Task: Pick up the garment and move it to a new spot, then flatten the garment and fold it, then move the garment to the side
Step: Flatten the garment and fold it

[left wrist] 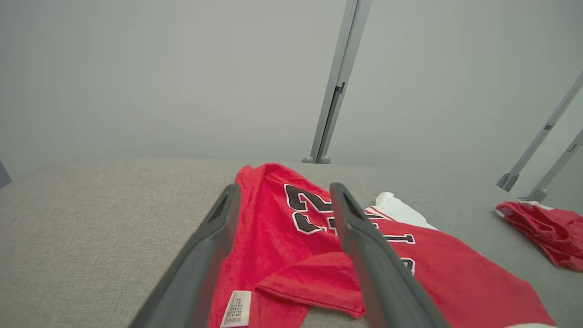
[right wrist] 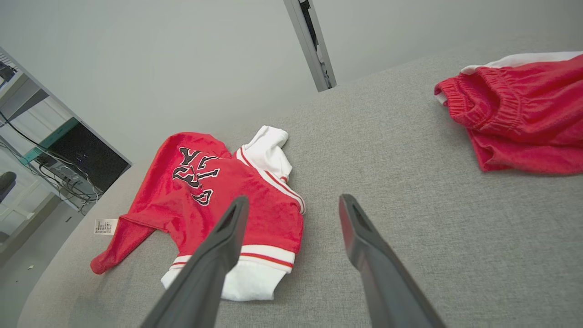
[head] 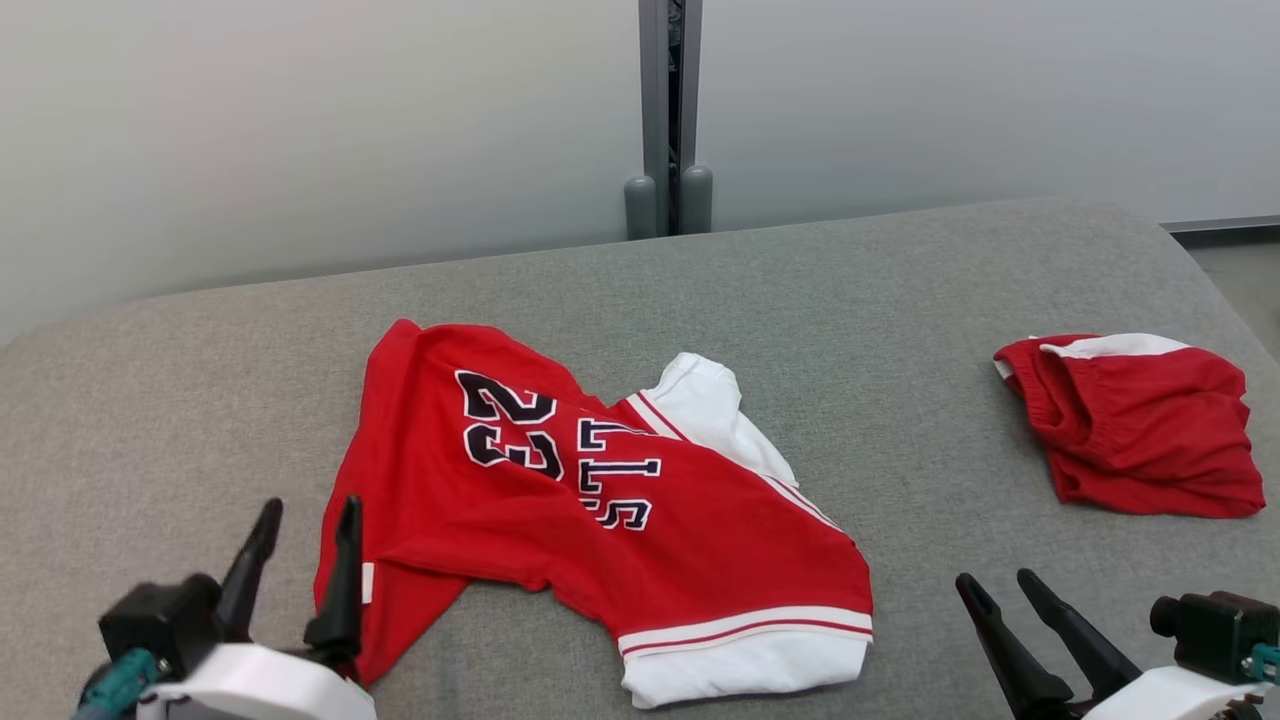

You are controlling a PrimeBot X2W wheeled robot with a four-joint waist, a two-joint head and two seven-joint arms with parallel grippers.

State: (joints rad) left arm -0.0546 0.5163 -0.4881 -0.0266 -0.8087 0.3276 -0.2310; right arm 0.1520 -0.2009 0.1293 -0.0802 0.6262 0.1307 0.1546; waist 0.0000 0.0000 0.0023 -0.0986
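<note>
Crumpled red jersey [head: 700,560] lies mid-tabletop [head: 900,300], its lettering partly folded under. Left pincer [head: 311,503] spread wide, empty, over its near-left edge. Right pincer [head: 993,576] wide, empty. Red shorts [head: 1140,420] far right.

Garment [head: 600,500] — soft red cloth, matt, with a short fuzzy nap. White trim is a smoother knit. Its tag [left wrist: 237,308] looks like paper.
Red shorts [head: 1150,430]: same matt cloth.
Grey surface [head: 900,290]: woven fabric, coarse, matt.
Left gripper [head: 311,503], right gripper [head: 994,576] — fingers dark, matt, plastic-looking; wrist shells white, slightly glossy.
Post [head: 655,100]: smooth grey metal.
</note>
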